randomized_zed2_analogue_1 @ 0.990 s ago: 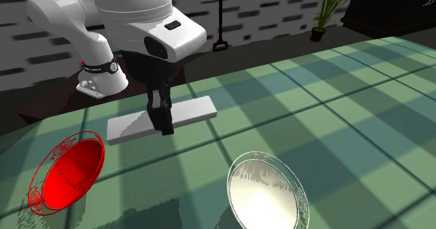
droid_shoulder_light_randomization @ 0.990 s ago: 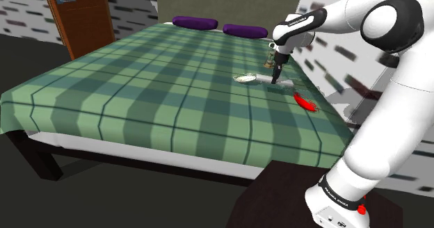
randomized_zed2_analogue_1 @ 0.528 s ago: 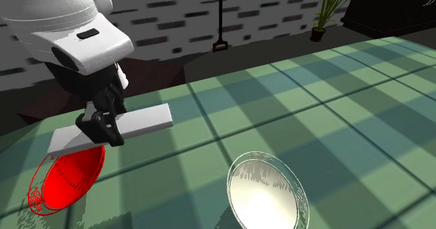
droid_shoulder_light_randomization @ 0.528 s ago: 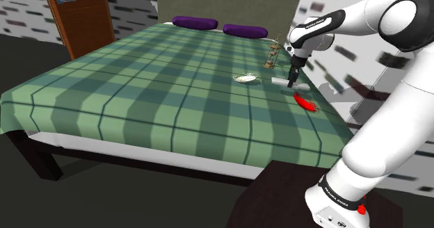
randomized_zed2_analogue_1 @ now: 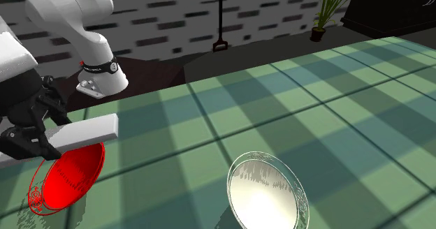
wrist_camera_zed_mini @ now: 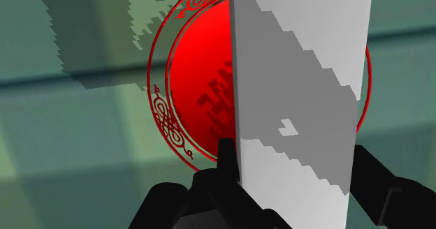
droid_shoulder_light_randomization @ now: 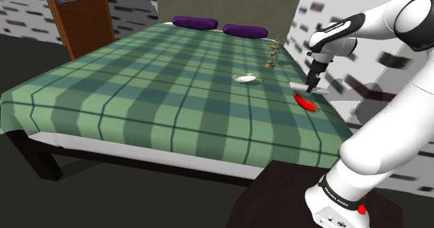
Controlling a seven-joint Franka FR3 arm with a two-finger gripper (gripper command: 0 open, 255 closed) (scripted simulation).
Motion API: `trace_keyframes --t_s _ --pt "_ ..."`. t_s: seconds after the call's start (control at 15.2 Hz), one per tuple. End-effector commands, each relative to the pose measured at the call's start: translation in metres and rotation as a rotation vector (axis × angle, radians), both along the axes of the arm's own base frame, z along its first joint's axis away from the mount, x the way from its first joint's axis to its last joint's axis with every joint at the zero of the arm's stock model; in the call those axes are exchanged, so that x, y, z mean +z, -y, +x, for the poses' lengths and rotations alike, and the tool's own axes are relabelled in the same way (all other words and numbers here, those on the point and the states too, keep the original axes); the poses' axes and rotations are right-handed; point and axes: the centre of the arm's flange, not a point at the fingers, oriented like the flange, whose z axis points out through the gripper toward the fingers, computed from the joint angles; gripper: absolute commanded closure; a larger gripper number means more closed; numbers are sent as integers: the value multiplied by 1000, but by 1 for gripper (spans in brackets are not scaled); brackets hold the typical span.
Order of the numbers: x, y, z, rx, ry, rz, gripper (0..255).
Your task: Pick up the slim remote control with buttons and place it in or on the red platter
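Remote control [wrist_camera_zed_mini: 300,88], plain pale slab, clamped in the tool [wrist_camera_zed_mini: 293,163], hanging above the red platter [wrist_camera_zed_mini: 190,77]

No text can be read. Low on the white arm [droid_shoulder_light_randomization: 379,140], at the shoulder view's lower right, a black band [droid_shoulder_light_randomization: 339,194] carries white lettering too small to make out.

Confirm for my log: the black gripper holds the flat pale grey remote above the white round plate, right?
No. The black gripper holds the flat pale grey remote above the round red platter, not the white round plate; the wrist view shows it.
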Motion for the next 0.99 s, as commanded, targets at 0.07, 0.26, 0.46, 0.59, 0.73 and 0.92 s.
trace_keyframes --t_s 0.07,0.26,0.46,0.59,0.73,0.92 --pt "-13 3 -5 2 0 0 255" --pt "-29 3 -5 2 0 0 255" --pt "-44 3 -5 2 0 0 255" --pt "-55 3 -5 2 0 0 255" --pt "-68 3 -5 2 0 0 255" --pt "-68 3 -5 2 0 0 255"
